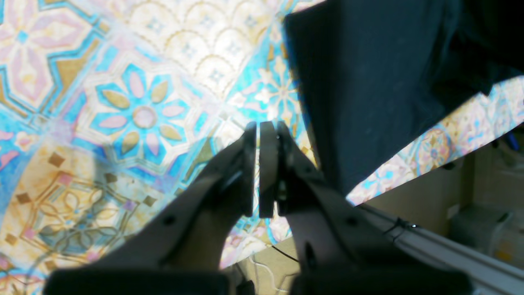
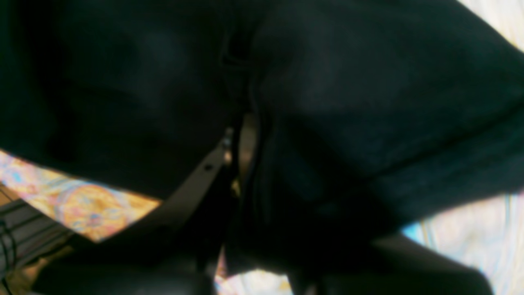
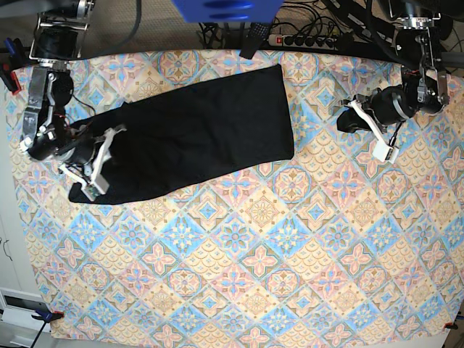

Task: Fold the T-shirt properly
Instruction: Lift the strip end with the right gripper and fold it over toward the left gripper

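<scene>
No legible text, label, brand, number or sign anywhere in the three views.

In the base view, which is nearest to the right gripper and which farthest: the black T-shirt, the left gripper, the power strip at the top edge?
1. The plain black cotton T-shirt: touching the right gripper, at the view's left.
2. The dark power strip: top edge, right of centre.
3. The left gripper: far right, off the shirt.

t-shirt (image 3: pixel 196 134) on tablecloth (image 3: pixel 254 254) (between both arms).
</scene>
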